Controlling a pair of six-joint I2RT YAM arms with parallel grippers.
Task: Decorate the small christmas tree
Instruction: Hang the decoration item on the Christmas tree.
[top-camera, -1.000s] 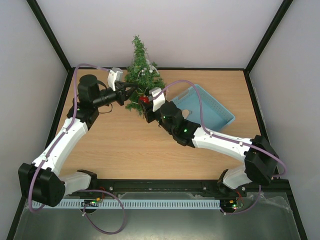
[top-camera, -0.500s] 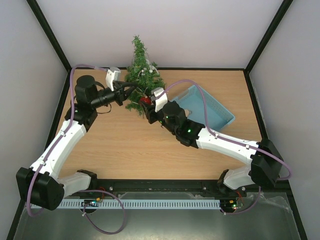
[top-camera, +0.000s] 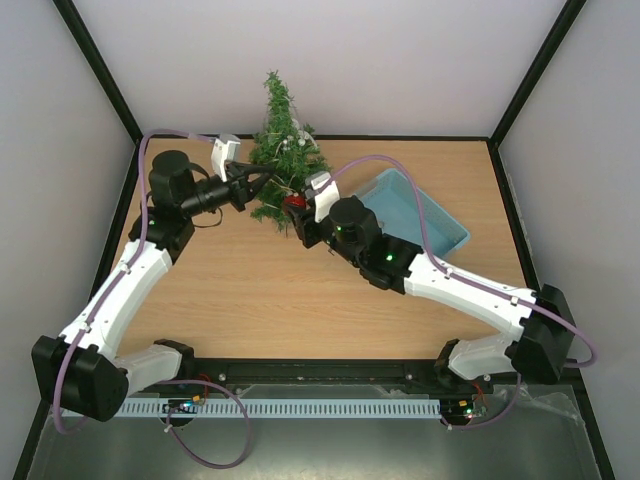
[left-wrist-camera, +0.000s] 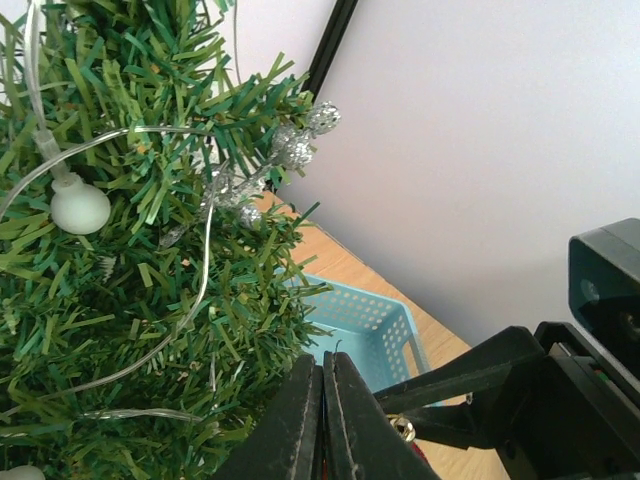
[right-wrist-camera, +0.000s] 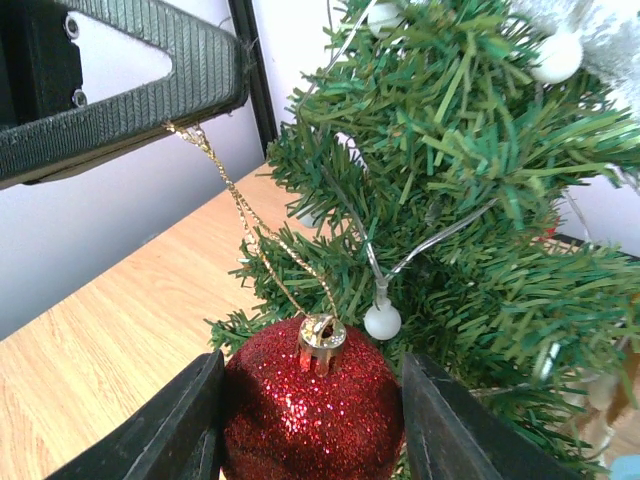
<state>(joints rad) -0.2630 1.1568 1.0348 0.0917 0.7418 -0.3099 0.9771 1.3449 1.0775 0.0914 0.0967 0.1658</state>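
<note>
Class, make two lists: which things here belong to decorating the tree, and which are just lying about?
Job: small christmas tree; red bauble, in right gripper; gold cord, pinched by left gripper.
Lying about: blue basket; table.

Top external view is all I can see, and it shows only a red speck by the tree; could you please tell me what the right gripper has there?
Observer: The right gripper is closed on a red glitter ball with a gold cap, low beside the small christmas tree.
Operator: Thank you. What is the left gripper doing?
Observer: The left gripper is shut, pinching the ball's gold string at its tip.
Operator: Is that string hooked over a branch?
Observer: Not that I can see; it runs from the left gripper down to the cap, beside the tree.
</note>
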